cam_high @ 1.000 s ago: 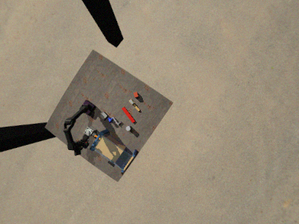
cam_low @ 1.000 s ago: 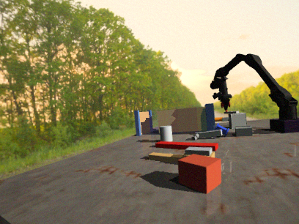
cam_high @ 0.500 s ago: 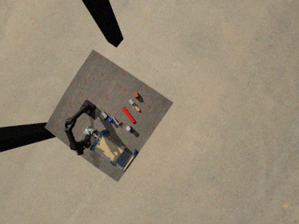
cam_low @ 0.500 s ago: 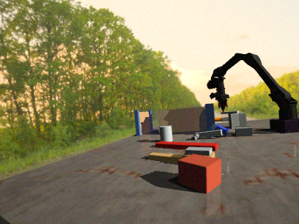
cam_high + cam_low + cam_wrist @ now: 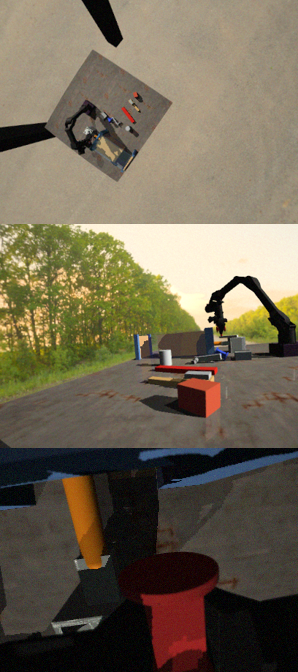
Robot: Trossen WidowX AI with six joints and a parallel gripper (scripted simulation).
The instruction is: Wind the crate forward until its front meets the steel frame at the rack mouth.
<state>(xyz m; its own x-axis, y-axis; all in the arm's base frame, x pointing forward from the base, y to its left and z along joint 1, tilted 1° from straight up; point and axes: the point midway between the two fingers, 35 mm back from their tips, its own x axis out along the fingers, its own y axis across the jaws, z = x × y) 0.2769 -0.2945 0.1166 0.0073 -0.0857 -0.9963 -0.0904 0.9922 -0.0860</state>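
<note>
The gripper [image 5: 220, 330] [image 5: 176, 648] points down, shut on the red knob [image 5: 170, 575] of the winch handle. The handle's arm [image 5: 228, 336] lies level above the winch [image 5: 88, 130] [image 5: 237, 344] [image 5: 95, 621]; its key end is hidden in the wrist view. The orange strap [image 5: 84, 518] [image 5: 218, 343] runs from the winch towards the blue steel frame [image 5: 104, 133] [image 5: 209, 341]. The tan crate [image 5: 108, 148] [image 5: 179, 345] shows through the clear panels and looks level. Its front lies close behind the winch-side frame; I cannot tell whether they touch.
Near the cubby lie a blue tool [image 5: 109, 119] [image 5: 223, 353], a grey tool [image 5: 208, 359] and a grey block [image 5: 242, 355]. A white cylinder [image 5: 128, 129] [image 5: 165, 358] stands beside it. Further off are a red bar [image 5: 128, 115] [image 5: 186, 370], a wooden-handled tool [image 5: 164, 381] and a red block [image 5: 193, 397].
</note>
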